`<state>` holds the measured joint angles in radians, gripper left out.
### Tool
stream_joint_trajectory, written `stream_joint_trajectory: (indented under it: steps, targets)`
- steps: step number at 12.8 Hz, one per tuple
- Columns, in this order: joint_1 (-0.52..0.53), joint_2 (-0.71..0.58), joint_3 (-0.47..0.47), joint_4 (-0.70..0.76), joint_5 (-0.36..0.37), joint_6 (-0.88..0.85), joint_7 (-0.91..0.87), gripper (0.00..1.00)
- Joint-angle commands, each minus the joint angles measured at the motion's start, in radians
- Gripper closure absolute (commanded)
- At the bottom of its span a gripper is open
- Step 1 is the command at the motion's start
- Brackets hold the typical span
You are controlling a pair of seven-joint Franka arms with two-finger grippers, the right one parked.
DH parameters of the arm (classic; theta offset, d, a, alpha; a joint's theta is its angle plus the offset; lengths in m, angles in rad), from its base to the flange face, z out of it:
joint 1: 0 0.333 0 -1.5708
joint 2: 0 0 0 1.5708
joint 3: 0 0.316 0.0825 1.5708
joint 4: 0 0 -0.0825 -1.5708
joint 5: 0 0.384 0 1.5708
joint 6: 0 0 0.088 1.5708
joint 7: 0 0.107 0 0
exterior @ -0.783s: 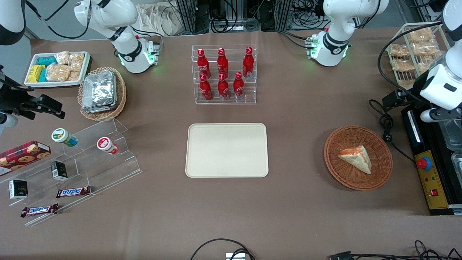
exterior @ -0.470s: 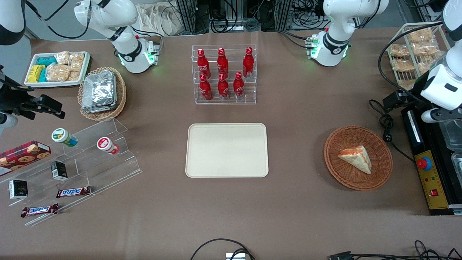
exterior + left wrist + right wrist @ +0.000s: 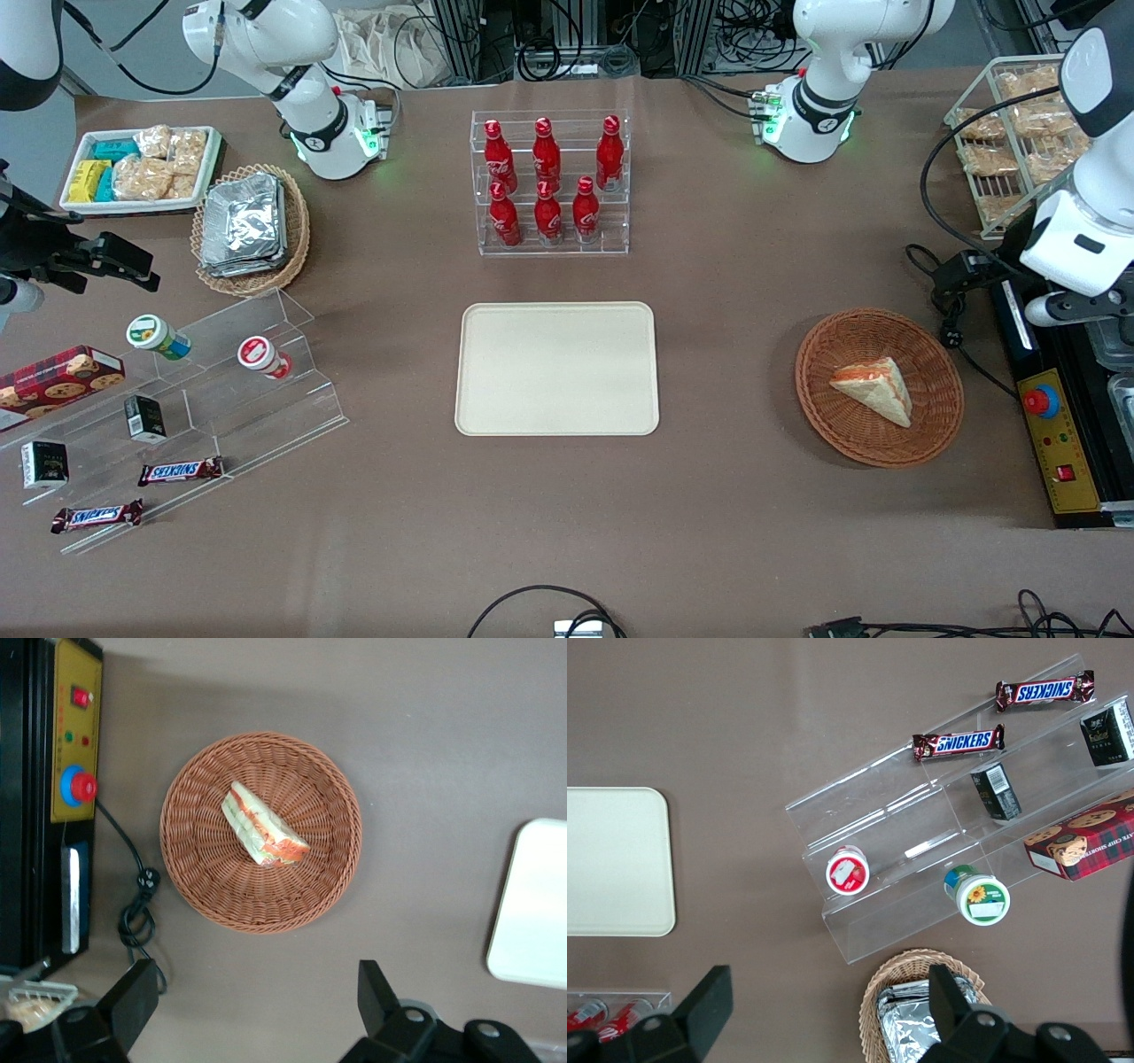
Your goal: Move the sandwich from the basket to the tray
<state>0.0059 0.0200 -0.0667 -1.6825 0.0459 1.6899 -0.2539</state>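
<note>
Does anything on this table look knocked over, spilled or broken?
Nothing looks spilled or broken. The sandwich lies whole in the basket, and the tray sits flat and bare. Two small lidded cups stand upright on the clear stepped stand. The open gripper hangs above the table beside the basket.

The sandwich (image 3: pixel 873 390) lies in the round brown basket (image 3: pixel 879 386) at the right of the frame, with its pointed end toward the lower right. The cream tray (image 3: pixel 557 369) rests on the tabletop (image 3: pixel 726 266) at the centre of the frame, well apart from the basket. The gripper (image 3: pixel 961 266) is at the right edge of the frame, above the basket in the picture and not touching it.
</note>
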Motion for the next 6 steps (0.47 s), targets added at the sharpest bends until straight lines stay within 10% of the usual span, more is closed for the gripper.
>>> stream_joint_trajectory:
  steps: [1, 6]
  targets:
    - [0.008, 0.041, -0.008, -0.006, 0.012, 0.04, -0.209, 0.0]
    - [-0.001, 0.211, 0.022, -0.003, 0.006, 0.125, -0.597, 0.0]
